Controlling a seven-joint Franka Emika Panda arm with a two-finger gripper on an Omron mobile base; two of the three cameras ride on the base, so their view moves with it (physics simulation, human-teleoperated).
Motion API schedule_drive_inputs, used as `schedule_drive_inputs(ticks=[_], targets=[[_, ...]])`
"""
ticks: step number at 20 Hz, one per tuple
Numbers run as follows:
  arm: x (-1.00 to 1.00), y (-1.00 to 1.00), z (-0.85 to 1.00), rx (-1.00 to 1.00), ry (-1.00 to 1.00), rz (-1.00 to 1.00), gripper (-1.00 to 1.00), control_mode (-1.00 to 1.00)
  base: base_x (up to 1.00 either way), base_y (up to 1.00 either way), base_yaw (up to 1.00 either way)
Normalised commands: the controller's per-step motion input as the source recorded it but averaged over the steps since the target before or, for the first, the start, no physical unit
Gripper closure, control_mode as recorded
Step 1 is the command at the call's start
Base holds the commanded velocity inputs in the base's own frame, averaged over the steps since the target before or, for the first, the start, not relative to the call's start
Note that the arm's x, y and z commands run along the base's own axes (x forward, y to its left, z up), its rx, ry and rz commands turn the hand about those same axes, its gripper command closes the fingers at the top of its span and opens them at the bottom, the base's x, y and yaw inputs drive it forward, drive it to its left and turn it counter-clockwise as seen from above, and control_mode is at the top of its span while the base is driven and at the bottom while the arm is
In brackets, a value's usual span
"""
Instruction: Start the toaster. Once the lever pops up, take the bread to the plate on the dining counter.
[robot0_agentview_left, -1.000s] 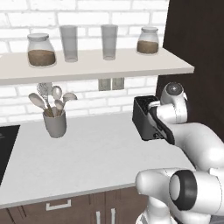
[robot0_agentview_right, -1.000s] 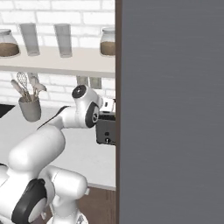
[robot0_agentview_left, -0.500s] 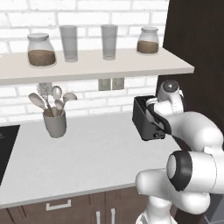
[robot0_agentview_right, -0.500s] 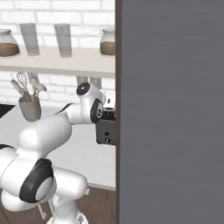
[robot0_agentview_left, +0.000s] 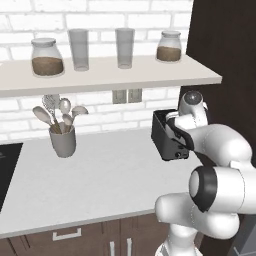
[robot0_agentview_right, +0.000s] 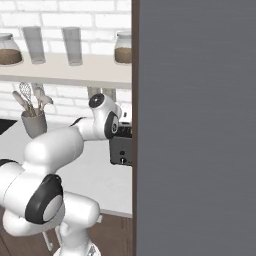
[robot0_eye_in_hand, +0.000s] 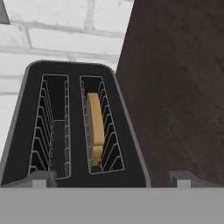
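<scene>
So the toaster (robot0_agentview_left: 167, 136) sits at the right end of the white worktop (robot0_agentview_left: 100, 185), right up against a tall dark cabinet (robot0_agentview_left: 225, 65) and in front of the white brick wall. Looking down from the hand camera, the bread (robot0_eye_in_hand: 96, 127) is standing on edge down inside the right slot; the left slot has nothing in it. The hand (robot0_eye_in_hand: 111, 178) hangs just above the toaster with its fingers spread wide, holding nothing. A grey utensil crock (robot0_agentview_left: 62, 140) stands well off to the left.
</scene>
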Motion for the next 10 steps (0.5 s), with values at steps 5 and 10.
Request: schedule_drive_inputs(ticks=[5,10], targets=[[0.1,0.0,-0.11,0.03,0.0,0.0,-1.0,-1.0,0.0,0.0,0.0],[0.12,0.0,-0.1,0.02,0.0,0.0,-1.0,-1.0,0.0,0.0,0.0]])
